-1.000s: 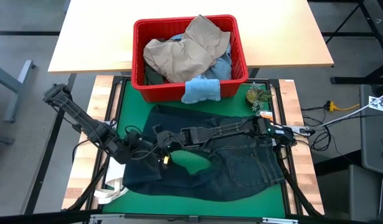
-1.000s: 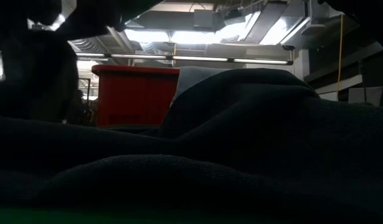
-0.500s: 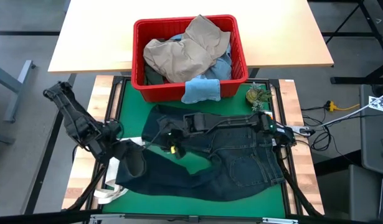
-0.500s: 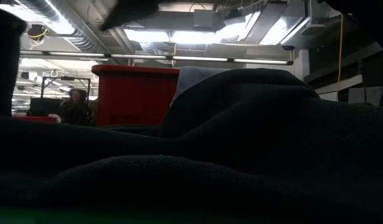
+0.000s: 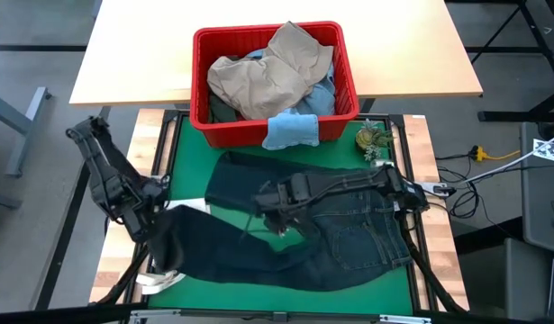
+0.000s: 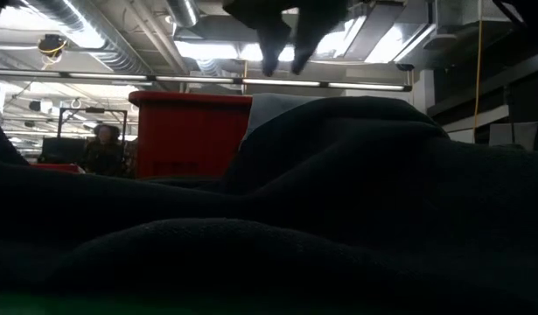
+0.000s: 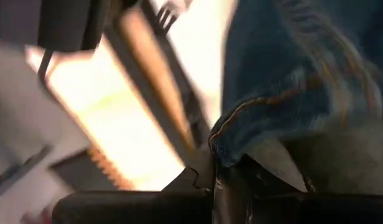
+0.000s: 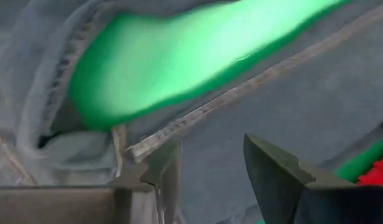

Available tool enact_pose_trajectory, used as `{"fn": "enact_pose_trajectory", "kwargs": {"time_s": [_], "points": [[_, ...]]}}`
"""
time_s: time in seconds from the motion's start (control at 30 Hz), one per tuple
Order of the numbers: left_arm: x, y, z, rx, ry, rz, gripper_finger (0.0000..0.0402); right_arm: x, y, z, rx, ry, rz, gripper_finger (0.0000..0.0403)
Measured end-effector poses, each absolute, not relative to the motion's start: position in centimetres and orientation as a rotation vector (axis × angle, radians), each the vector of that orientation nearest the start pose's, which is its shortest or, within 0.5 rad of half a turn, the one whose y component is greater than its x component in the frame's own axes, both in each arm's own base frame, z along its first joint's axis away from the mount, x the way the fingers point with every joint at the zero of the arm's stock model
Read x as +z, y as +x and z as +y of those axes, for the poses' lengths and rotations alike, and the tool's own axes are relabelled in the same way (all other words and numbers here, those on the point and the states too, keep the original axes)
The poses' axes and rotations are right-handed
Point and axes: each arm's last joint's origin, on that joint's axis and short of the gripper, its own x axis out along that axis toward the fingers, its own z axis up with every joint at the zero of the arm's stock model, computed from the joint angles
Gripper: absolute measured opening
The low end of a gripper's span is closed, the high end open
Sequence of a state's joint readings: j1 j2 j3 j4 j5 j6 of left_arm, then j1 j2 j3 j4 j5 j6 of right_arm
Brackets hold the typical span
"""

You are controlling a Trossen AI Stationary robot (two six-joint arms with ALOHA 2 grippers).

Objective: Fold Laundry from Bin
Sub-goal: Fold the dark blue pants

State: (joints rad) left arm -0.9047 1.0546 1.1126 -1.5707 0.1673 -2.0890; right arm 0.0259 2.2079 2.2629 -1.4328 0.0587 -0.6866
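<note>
Dark navy jeans point(image 5: 331, 229) lie spread on the green mat point(image 5: 191, 180), waist toward the right. My left gripper point(image 5: 155, 225) is at the mat's left edge, shut on a leg end of the jeans point(image 7: 291, 81). My right gripper point(image 5: 281, 216) hangs open above the jeans' middle, touching nothing; its two fingers point(image 6: 282, 44) show apart at the top of the low view, and in its wrist view point(image 8: 210, 174) over the denim. The red bin point(image 5: 275, 117) stands on the tan table beyond the mat, holding khaki trousers point(image 5: 267, 72) and other laundry. A light blue cloth point(image 5: 290, 130) hangs over its near rim. My left gripper pinches the hem of one jeans leg point(image 7: 223, 149) between its two fingers, at a folded corner with orange stitching. The fingers point down from above. The leg end is lifted off the mat, and the rest of the leg point(image 5: 249, 256) trails right onto the mat.
A white tote bag point(image 5: 155, 281) lies at the mat's near left corner under the leg. A small greenish object point(image 5: 374, 139) sits at the mat's far right. Cables point(image 5: 457, 184) run off the right side. A person point(image 6: 102, 149) shows in the room behind.
My right gripper has opened and let go of the jeans, risen, tipped to point down and gone toward the right. My left gripper has gone up and toward the table's left edge with the leg end, drawing that leg out leftward while the waist stayed put.
</note>
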Motion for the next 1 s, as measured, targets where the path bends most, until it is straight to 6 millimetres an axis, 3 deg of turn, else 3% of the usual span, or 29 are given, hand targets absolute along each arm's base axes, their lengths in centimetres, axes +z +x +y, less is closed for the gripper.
{"fn": "enact_pose_trajectory", "kwargs": {"time_s": [0.13, 0.47, 0.73, 1.0], "points": [[31.0, 7.1, -12.0, 0.937, -1.001, 1.655, 0.0006, 29.5, 42.8, 2.1, 0.472, -0.679, 1.394, 0.0170], [30.4, 5.7, -14.0, 1.057, -0.926, 1.795, 0.0020, 29.4, 42.6, 2.3, 0.498, -0.699, 1.413, 0.0170], [30.3, 6.0, -14.1, 0.943, -0.897, 1.731, 0.0060, 29.4, 42.6, 2.3, 0.500, -0.698, 1.416, 0.0170], [30.3, 6.1, -14.2, 0.902, -0.886, 1.724, 0.0127, 29.4, 42.4, 2.3, 0.508, -0.696, 1.438, 0.0170]]}}
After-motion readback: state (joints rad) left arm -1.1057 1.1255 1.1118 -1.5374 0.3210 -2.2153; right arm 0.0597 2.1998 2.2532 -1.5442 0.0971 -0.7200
